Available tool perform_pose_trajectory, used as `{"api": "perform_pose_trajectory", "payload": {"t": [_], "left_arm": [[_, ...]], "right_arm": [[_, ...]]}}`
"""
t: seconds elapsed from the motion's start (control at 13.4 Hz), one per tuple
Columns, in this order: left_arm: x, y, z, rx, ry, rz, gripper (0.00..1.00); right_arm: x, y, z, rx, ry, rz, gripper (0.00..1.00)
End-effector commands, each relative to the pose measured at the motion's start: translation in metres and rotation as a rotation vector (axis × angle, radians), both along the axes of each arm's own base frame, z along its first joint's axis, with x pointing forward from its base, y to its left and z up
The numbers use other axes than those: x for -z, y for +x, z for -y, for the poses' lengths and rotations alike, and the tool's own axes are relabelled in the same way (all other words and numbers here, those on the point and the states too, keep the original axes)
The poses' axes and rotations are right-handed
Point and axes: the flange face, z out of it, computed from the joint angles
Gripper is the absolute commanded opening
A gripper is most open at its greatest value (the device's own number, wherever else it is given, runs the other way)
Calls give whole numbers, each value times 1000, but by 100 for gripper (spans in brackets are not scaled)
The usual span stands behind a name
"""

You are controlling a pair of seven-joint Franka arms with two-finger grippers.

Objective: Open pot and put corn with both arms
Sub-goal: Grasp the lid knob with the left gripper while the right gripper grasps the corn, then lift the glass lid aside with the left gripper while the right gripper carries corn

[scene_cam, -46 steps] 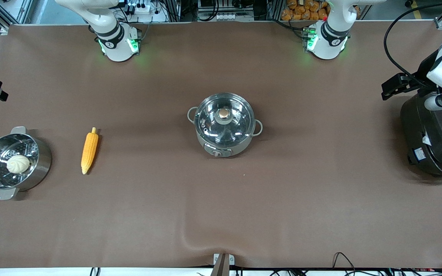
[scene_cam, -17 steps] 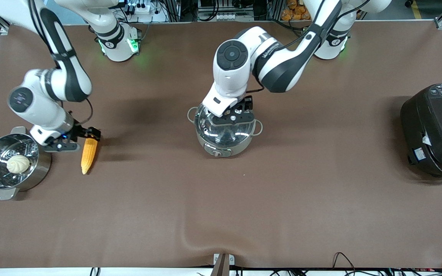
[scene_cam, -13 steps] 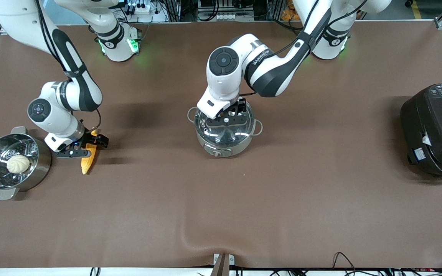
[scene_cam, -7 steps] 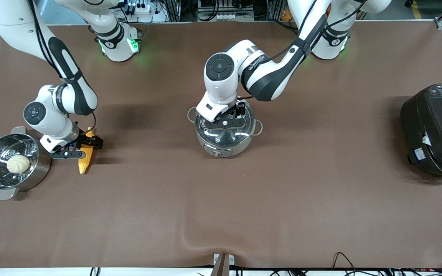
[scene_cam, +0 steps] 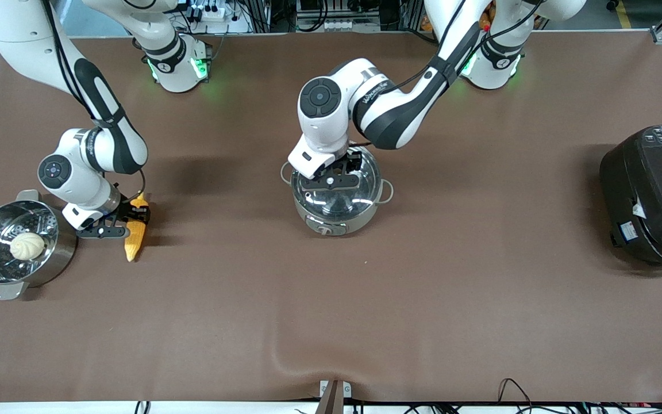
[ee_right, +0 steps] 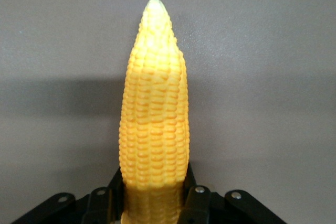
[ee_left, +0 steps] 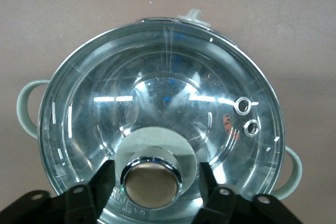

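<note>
The grey pot stands mid-table with its glass lid on. My left gripper is low over the lid. In the left wrist view its open fingers stand on either side of the brass-coloured knob of the lid, close to its white base. The yellow corn is toward the right arm's end of the table. My right gripper is shut on its thick end. In the right wrist view the corn points away from the fingers.
A steel steamer pot with a white bun in it stands beside the corn, at the table's right-arm end. A large black cooker stands at the left-arm end. The brown table cover has a wrinkle near the front edge.
Both arms came down from their rest poses. The right gripper closed on the corn and shifted it slightly. The left gripper settled around the lid's knob. The lid has not moved.
</note>
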Motion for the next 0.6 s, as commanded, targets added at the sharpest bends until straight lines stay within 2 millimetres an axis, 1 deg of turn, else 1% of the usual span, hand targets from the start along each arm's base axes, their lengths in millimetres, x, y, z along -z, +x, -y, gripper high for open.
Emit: {"api": "perform_pose_trajectory", "payload": {"t": [0.0,0.07,0.15,0.22,0.3,0.37,0.45,0.52], "left_arm": [[5,-3,1,-11,24,20,56],[4,-3,1,-12,22,19,48],[5,-3,1,-12,25,15,26],[5,-1,-2,-17,28,13,7],[5,-1,-2,-15,31,10,0],[3,1,-5,-19,31,13,0],[-3,4,-6,-28,24,18,0],[-13,6,-10,-34,21,25,0]], "right_arm": [[-9,7,-1,-17,-2,16,1],[-21,9,4,-10,-3,27,0],[-37,9,3,-29,-1,26,0],[-58,11,3,-81,0,20,0],[-78,14,2,-112,5,-5,0],[-96,19,1,-116,12,-44,0],[-114,28,-5,-116,17,-73,0],[-129,36,-14,-126,23,-92,0]]}}
